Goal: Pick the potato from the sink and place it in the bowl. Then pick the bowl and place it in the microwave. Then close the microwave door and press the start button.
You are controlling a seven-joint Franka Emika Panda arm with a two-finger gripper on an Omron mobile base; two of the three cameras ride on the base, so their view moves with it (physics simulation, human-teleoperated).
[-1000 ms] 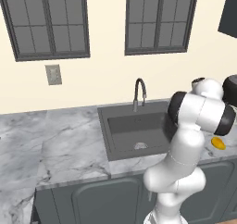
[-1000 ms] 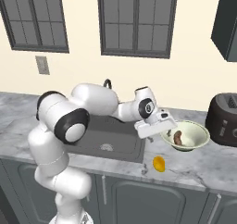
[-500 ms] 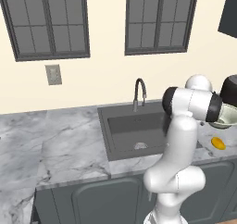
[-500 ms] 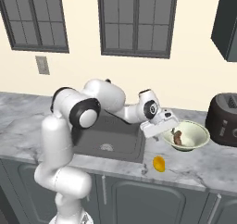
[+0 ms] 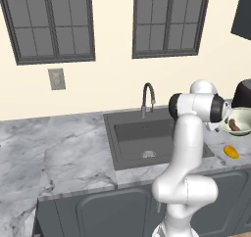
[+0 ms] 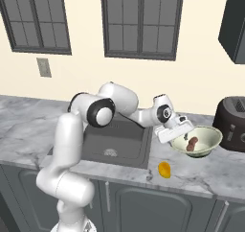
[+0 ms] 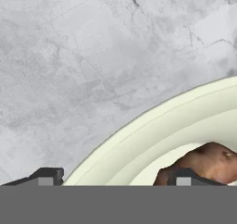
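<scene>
The pale cream bowl [image 6: 209, 134] stands on the marble counter right of the sink [image 6: 119, 139]. The brown potato [image 6: 192, 143] lies inside it. My gripper [image 6: 184, 132] is at the bowl's left rim. In the hand view the gripper [image 7: 113, 179] is open and straddles the bowl [image 7: 152, 130] rim, with one fingertip [image 7: 46, 176] outside over the counter and the other by the potato [image 7: 210, 160]. The left base view shows the bowl [image 5: 241, 116] and potato [image 5: 234, 127] just past my arm. The microwave and its door are out of view.
A yellow-orange rounded item [image 6: 164, 169] lies on the counter in front of the bowl, near the front edge. A dark appliance [image 6: 232, 123] stands right behind the bowl. The faucet [image 5: 148, 96] rises at the back of the sink [image 5: 142, 133].
The arm's elbow has swung up and back over the sink, and the hand has edged right onto the bowl's rim. Bowl and potato have shifted slightly right.
</scene>
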